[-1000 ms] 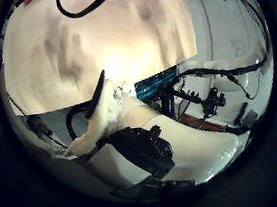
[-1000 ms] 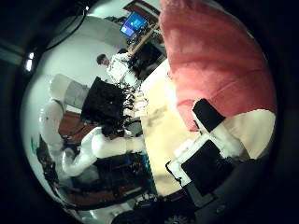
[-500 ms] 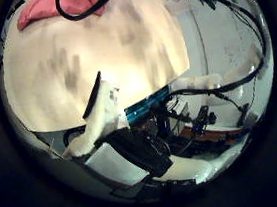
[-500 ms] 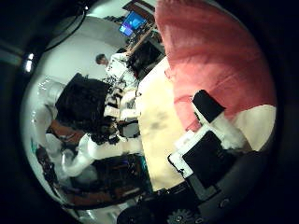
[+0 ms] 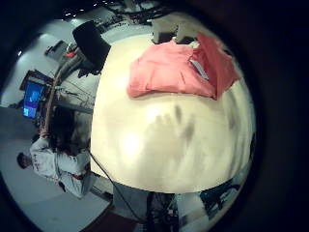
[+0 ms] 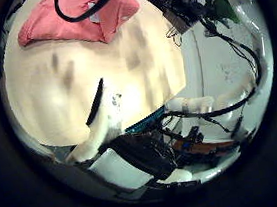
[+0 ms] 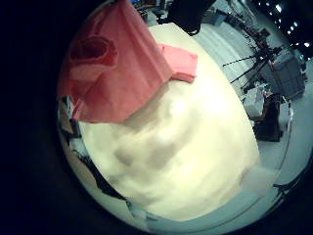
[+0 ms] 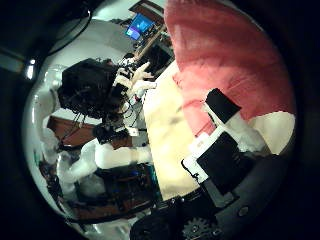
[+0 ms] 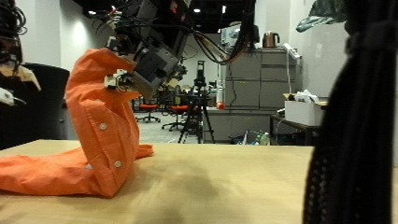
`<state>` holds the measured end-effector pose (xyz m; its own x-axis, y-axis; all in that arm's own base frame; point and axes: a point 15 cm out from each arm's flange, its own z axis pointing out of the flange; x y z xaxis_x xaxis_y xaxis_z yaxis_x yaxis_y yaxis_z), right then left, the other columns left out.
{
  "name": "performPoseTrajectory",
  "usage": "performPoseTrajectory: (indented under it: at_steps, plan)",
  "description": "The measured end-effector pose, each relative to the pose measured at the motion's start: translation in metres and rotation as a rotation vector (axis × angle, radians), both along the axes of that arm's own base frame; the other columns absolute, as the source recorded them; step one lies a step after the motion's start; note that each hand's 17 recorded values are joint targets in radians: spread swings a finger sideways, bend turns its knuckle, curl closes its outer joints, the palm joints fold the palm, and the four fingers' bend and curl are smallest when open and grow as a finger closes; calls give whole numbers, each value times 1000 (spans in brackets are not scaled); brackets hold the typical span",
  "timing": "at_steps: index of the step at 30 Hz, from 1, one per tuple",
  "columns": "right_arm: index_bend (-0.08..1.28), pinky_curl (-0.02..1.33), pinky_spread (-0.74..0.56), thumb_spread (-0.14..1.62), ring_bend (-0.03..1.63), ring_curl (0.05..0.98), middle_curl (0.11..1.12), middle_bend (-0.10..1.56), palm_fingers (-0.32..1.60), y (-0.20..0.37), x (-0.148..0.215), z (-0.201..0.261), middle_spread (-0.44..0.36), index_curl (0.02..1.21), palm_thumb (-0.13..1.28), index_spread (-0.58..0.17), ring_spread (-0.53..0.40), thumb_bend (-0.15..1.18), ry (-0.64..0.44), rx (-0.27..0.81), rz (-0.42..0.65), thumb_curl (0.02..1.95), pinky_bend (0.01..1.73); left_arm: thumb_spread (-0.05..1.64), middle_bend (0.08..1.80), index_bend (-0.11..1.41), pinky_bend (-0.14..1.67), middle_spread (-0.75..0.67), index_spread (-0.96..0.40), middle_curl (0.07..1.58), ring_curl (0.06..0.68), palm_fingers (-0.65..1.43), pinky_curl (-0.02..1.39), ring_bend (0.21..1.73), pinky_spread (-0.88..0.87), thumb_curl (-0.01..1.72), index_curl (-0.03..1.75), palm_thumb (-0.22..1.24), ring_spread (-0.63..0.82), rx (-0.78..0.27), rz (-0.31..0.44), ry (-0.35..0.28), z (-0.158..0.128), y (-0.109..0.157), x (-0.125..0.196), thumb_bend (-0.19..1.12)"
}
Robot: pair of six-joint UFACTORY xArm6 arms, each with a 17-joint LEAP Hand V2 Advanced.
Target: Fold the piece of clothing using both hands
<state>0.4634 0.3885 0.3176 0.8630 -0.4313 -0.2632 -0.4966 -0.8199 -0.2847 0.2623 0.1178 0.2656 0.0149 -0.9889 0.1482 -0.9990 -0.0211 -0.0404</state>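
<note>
An orange-pink buttoned garment (image 9: 100, 121) lies on the tan table (image 9: 224, 187), with one part pulled up into a tall standing fold. My right hand (image 9: 143, 61) holds that fold at its top, fingers pinched on the cloth. In the right palm views the garment (image 8: 225, 55) (image 7: 117, 64) is close, and a finger (image 8: 235, 125) lies along it. My left hand (image 9: 10, 84) hangs apart from the cloth, beyond its raised side, fingers spread and empty; it also shows as the left hand (image 8: 100, 90). Both left palm views show the garment (image 5: 179, 68) (image 6: 68, 16) well off across the table.
A black chair (image 9: 37, 103) stands behind the table near my left hand. Grey cabinets (image 9: 248, 84) and a tripod (image 9: 193, 112) are farther back. A dark post (image 9: 355, 121) blocks the near side of the outside view.
My left hand has risen and drawn back from the table, so its palm view now takes in the garment. My right hand has kept its hold, barely moving.
</note>
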Motion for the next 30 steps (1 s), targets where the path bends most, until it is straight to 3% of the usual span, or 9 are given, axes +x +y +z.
performPoseTrajectory:
  at_steps: [5,13,24,27,29,30]
  plan:
    - [243,305,402,1003,297,201,298,197,434,1,-1,0,-94,385,940,-460,20,-12,-1,0,7,831,224,1273,167,175,359,299,-115,257,215,50,325,454,476,280,360,440,500,-27,-38,32,-5,-13,15,-18]
    - [255,277,400,1003,252,189,318,214,484,-1,-1,-1,-56,397,936,-434,9,-13,2,-2,10,836,188,1241,185,157,393,412,-131,256,223,22,328,491,489,274,331,396,537,-82,-23,-13,0,-21,51,-19]
    - [259,241,400,999,240,188,331,206,519,-2,-2,-1,-35,407,941,-419,0,-9,3,-3,16,845,185,1202,227,132,418,481,-100,287,234,32,326,545,482,271,287,382,550,-141,-12,-9,-15,-28,80,-18]
    - [271,238,402,998,219,186,328,191,514,-2,-1,-1,-36,414,943,-417,2,-11,4,-4,15,847,194,1185,317,170,384,368,-3,318,221,130,311,518,467,274,289,390,520,-164,-1,-25,-17,-32,91,-16]
    - [271,231,403,999,221,185,331,197,528,-3,-1,-2,-35,413,946,-418,9,-11,5,-4,13,848,187,1174,564,218,262,163,25,383,193,345,269,452,417,279,310,406,417,-171,7,-31,-17,-33,95,-13]
    - [269,228,403,999,222,186,333,203,534,-4,0,-2,-46,414,946,-417,7,-11,5,-4,12,849,184,1175,735,262,185,75,-4,433,187,507,244,448,358,283,330,423,295,-173,23,-39,-18,-32,97,-7]
